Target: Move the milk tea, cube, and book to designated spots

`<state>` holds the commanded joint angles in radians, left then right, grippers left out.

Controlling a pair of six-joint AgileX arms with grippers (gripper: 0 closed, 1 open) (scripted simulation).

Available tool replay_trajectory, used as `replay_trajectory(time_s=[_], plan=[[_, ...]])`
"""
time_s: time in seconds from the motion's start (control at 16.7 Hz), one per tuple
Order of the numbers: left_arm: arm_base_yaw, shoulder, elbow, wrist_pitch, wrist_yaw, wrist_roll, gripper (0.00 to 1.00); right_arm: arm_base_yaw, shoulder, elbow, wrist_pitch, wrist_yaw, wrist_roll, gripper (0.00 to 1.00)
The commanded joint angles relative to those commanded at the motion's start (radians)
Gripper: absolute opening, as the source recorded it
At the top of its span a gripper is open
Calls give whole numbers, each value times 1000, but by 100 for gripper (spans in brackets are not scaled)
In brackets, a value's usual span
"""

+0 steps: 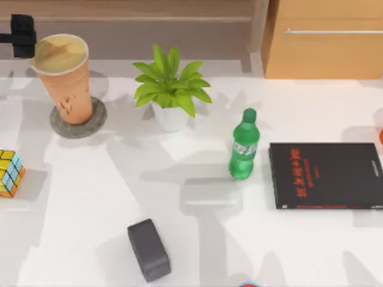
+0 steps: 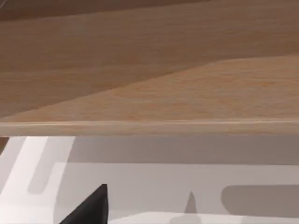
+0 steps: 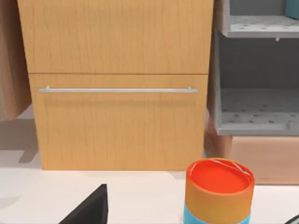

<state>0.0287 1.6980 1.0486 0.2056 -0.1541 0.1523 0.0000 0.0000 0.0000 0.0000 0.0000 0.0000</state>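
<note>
The milk tea (image 1: 63,78), a tall orange-brown cup with a creamy top, stands upright on the round grey coaster (image 1: 90,124) at the back left. My left gripper (image 1: 24,36) hovers open just behind and left of the cup, apart from it. The multicoloured cube (image 1: 9,172) sits at the table's left edge. The thin black book with red characters (image 1: 326,175) lies flat at the right. The task's book is out of view. One dark finger (image 3: 91,210) of my open right gripper shows in the right wrist view, holding nothing.
A potted green plant (image 1: 170,89) stands at the back centre and a green bottle (image 1: 243,149) just left of the black book. A dark grey block (image 1: 148,249) lies near the front. A wooden drawer cabinet (image 1: 323,39) stands at the back right, with an orange-lidded can (image 3: 218,191) before it.
</note>
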Motion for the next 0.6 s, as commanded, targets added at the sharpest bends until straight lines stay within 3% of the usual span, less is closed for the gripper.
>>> replay_trajectory(time_s=[0.6], plan=[[97, 99, 300, -973, 98, 98, 100, 0, 0, 0, 0, 0, 0, 100]])
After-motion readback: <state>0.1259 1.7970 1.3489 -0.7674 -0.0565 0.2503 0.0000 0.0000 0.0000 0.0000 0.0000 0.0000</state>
